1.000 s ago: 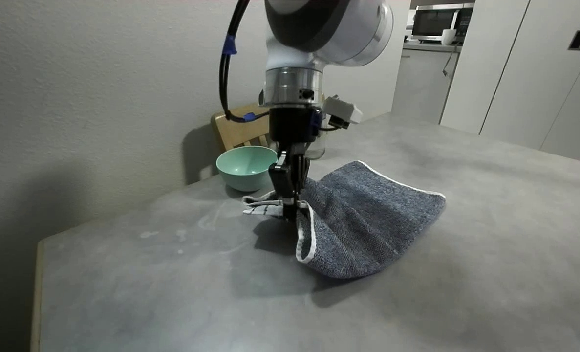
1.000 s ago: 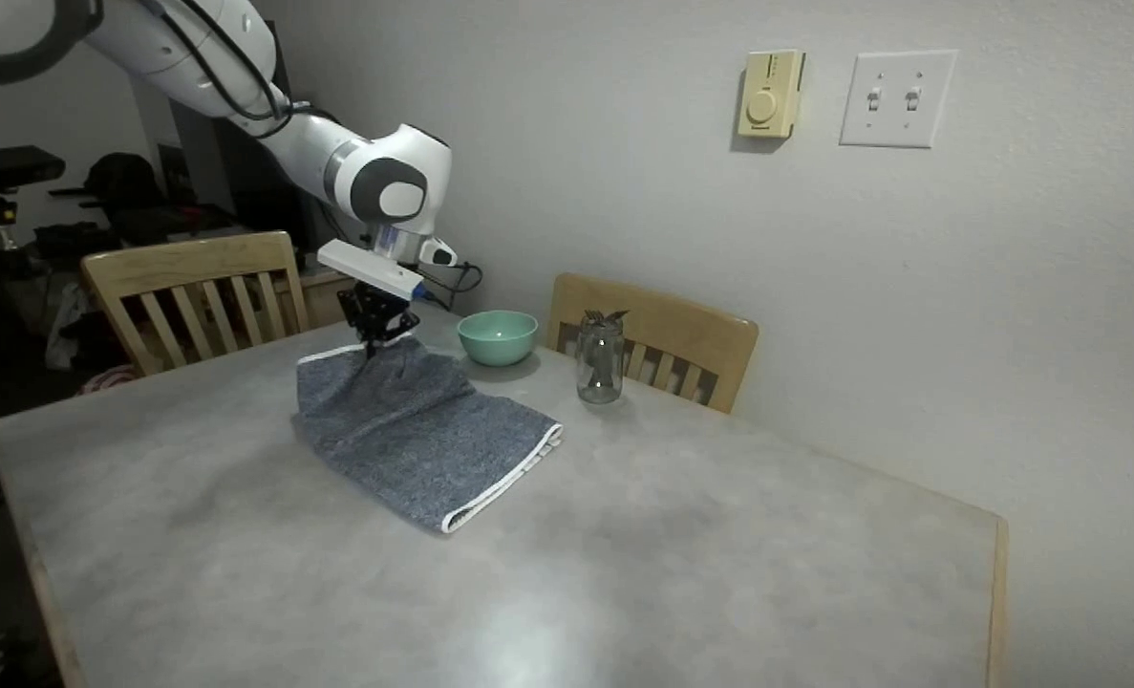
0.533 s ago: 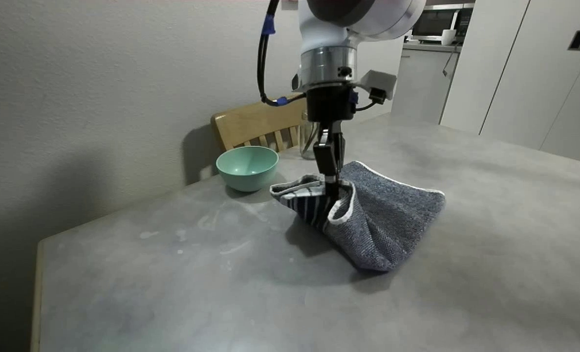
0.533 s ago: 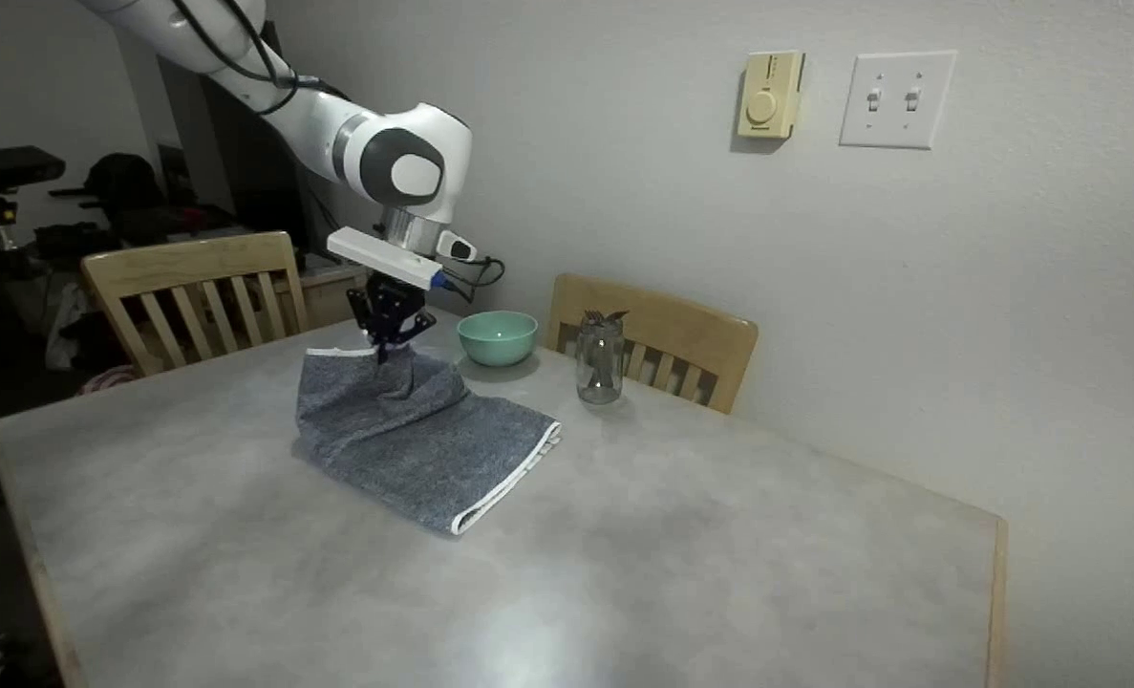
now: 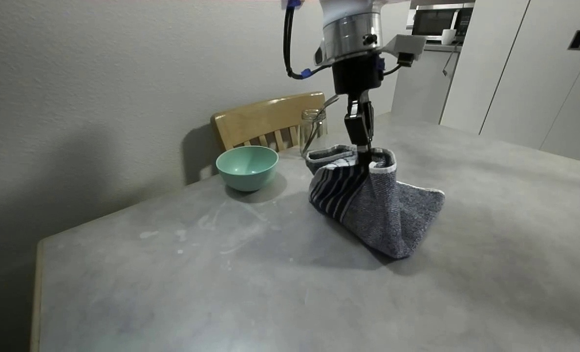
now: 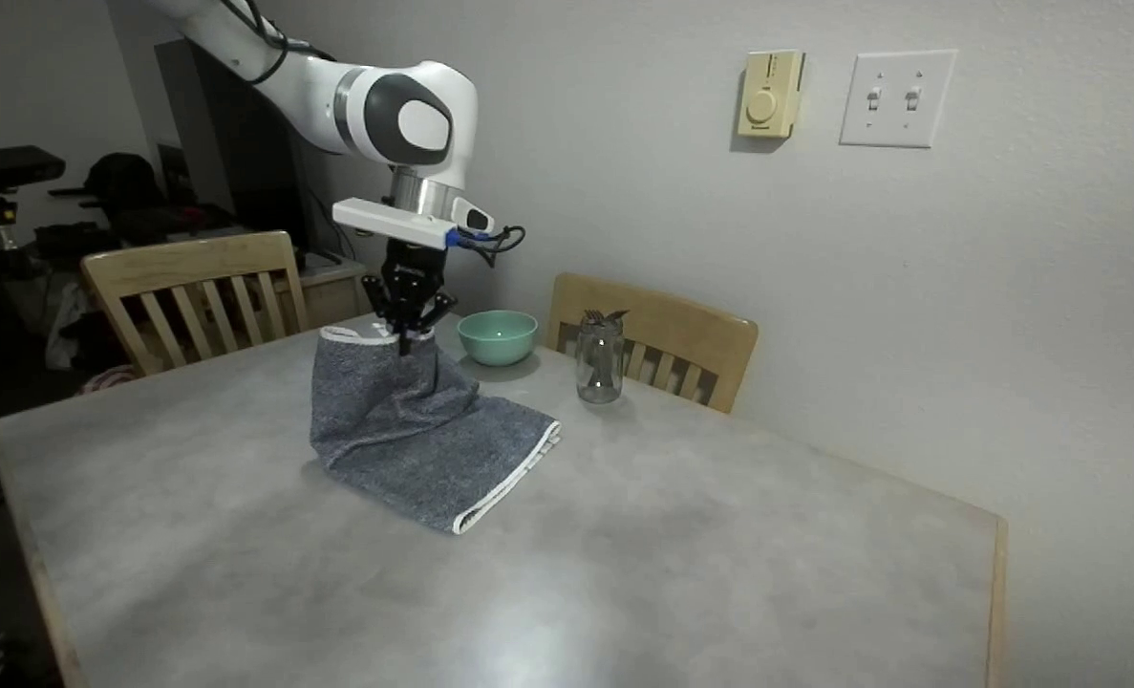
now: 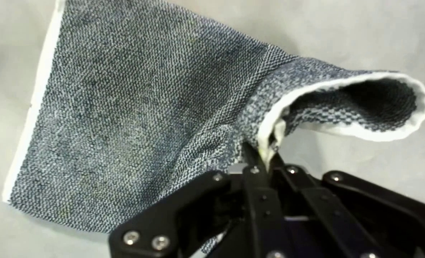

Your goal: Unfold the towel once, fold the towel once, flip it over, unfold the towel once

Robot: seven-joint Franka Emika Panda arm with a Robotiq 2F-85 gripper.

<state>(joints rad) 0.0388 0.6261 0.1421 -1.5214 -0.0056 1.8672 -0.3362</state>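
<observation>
The fingers (image 7: 257,186) are clamped on the towel (image 7: 126,125), pressed together over its white-bound edge, and the gripped side stands raised above the worktop (image 5: 172,283). In the wrist view that edge runs out to the right of the grip and curls back in an open loop, dark inside, while to the left the blue-grey cloth spreads in a broad panel ending at a straight white border. In an exterior view the towel (image 5: 338,190) shows pale and dark stripes on its raised part, below the fingers and to one side. In an exterior view the rest of the towel (image 6: 471,459) lies folded on the worktop, its white edges one above the other. How many layers are held is hard to say, since the cloth bunches around the tips. A teal bowl (image 5: 247,173) stands upright near the towel, apart from it, in both exterior views. Near the bowl is a glass jar (image 6: 601,368) with cutlery (image 6: 595,316) inside, and just behind the jar is a wooden chair (image 6: 681,320). Another chair (image 6: 194,253) stands at a different side of the worktop. A beige thermostat (image 6: 772,93) and a switch plate (image 6: 896,100) are fixed to the wall (image 6: 1054,287); in the background a white cup (image 5: 448,36) stands before a microwave (image 5: 431,22).
</observation>
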